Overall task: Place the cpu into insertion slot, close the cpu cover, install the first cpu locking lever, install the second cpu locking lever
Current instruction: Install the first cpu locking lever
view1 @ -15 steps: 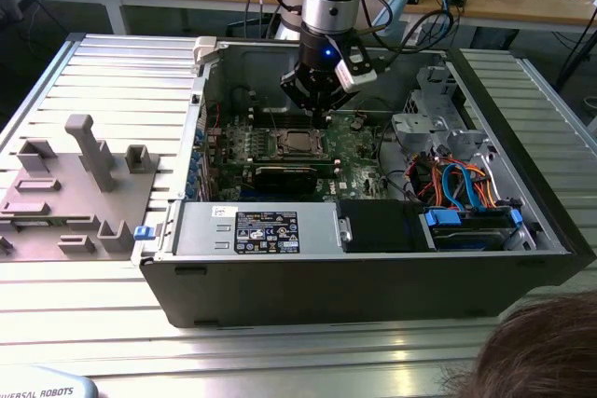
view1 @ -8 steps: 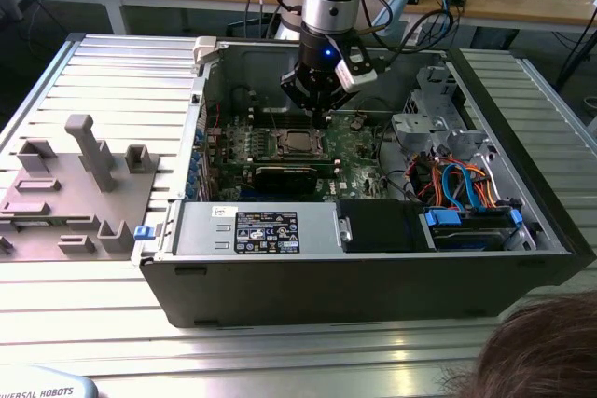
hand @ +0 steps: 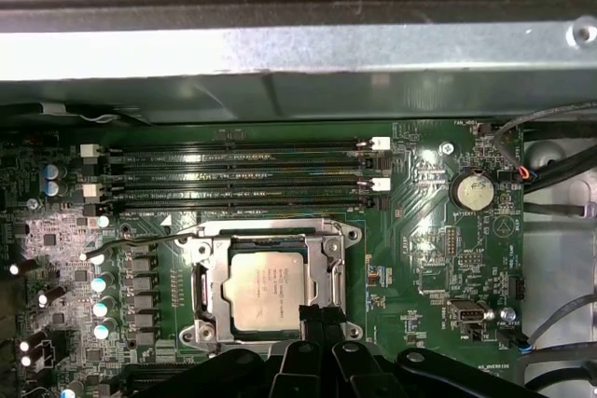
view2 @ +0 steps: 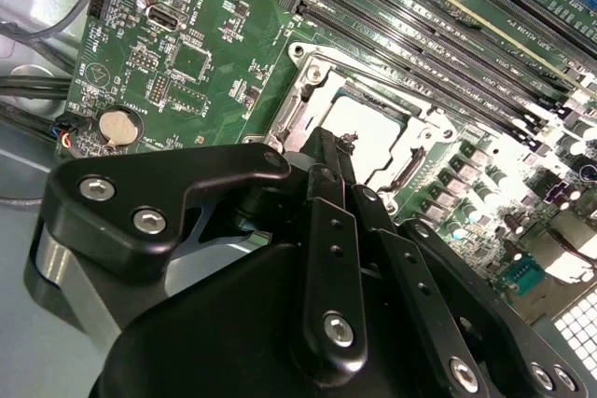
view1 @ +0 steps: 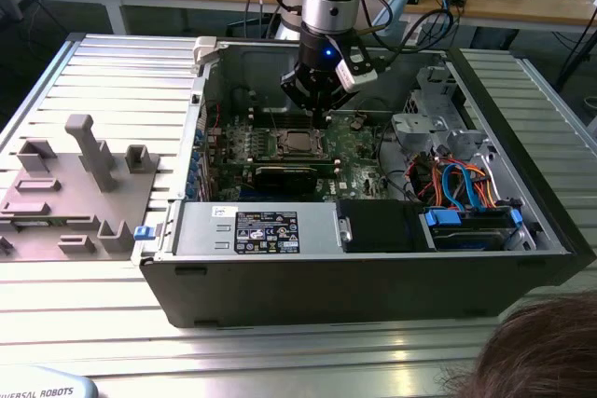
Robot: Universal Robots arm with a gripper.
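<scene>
The cpu (hand: pixel 264 288) lies flat in the insertion slot (view1: pixel 300 144), silver top up, on the green board. The cpu cover (hand: pixel 207 279) lies down around it as a silvery frame, also seen in the second wrist view (view2: pixel 300 100) beside the cpu (view2: pixel 373 128). A thin wire locking lever (hand: pixel 140 243) runs from the socket's side nearest the memory slots. My gripper (hand: pixel 313 316) hangs just over one corner of the socket with its black fingers (view2: pixel 328 160) together and nothing between them. In the exterior view the gripper (view1: pixel 318 115) sits right above the socket's far edge.
The open computer case (view1: pixel 280 286) lies on a slatted metal table. Memory slots (hand: pixel 242 174) run beside the socket; the drive cage and cables (view1: pixel 448 174) fill the exterior view's right. A grey fixture block (view1: pixel 84 184) stands at the exterior view's left. A person's head (view1: pixel 541 351) shows in front.
</scene>
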